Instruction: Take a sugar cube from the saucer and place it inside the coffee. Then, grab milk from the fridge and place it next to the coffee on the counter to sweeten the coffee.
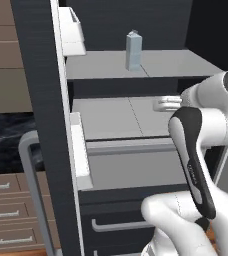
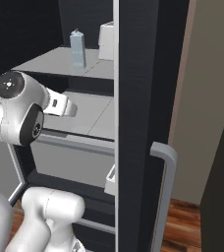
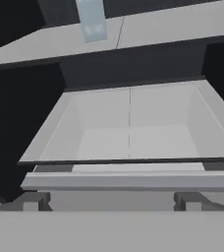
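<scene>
So the fridge is standing open, its black door edge cutting straight down the middle, with the long grey bar handle curving out on the right. The milk sits upright on the upper pale grey shelf, toward the front, with a white door bin just to its right. The white arm reaches in from the left at the level of the shelf below, and the pincer is well under the carton, not touching it. Wooden floor shows bottom right.
</scene>
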Robot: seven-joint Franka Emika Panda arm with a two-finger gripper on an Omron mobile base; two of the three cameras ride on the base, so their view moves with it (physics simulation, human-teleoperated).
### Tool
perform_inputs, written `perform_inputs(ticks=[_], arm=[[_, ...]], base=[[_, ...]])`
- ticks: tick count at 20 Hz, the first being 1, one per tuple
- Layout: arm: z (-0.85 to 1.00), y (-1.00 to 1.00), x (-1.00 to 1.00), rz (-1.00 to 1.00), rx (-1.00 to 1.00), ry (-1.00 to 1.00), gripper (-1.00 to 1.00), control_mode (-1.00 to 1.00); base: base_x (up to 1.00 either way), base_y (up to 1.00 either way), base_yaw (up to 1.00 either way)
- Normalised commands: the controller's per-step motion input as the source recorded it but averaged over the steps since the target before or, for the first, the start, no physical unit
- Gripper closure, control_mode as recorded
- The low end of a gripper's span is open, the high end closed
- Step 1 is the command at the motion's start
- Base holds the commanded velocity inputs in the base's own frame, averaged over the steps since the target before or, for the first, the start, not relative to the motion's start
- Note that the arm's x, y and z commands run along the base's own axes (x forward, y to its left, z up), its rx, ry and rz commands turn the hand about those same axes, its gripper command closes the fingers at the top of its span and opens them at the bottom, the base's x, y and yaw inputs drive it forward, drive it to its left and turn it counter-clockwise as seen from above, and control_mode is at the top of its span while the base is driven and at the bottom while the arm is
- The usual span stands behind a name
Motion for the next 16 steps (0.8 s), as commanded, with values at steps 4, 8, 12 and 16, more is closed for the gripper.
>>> perform_inputs(ticks=[4,8,12,16], arm=[[0.43,0.01,0.53,0.04,-0.01,-0.06,-1.0,-1.0],[0.3,0.06,0.53,0.04,-0.03,-0.05,-1.0,-1.0],[0.25,0.13,0.43,0.02,-0.06,-0.1,-1.0,-1.0],[0.27,0.16,0.39,0.01,-0.07,-0.11,-1.0,-1.0]], base=[[0.0,0.0,0.0],[0.0,0.0,0.0],[0.0,0.0,0.0],[0.0,0.0,0.0]])
